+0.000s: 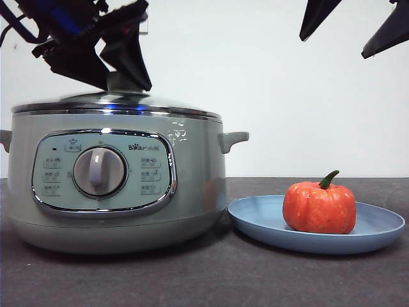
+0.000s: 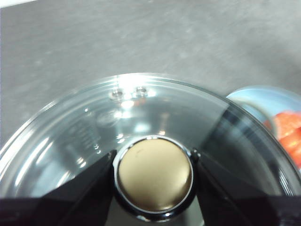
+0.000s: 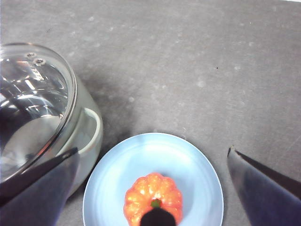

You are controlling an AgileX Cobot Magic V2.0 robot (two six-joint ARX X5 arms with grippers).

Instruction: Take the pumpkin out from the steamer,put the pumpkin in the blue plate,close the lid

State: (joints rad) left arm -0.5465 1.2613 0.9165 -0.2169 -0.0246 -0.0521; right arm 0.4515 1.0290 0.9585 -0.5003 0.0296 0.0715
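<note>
Sitting upright in the blue plate [image 1: 377, 231], the pumpkin [image 1: 319, 207] is done, with the right gripper [image 3: 150, 188] spread wide and empty above it. Beyond, the left gripper [image 2: 154, 175] clasps the knob [image 2: 154, 173] of the lid [image 1: 115, 102] on the steamer [image 1: 192, 185]. Glass looks heavy, slick and breakable, so the knob seems the safest hold.

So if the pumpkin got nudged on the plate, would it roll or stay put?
The pumpkin sits squat on the blue plate, so it would probably slide rather than roll. Its ribbed skin looks matte, likely not slippery. As a toy, probably light.
</note>
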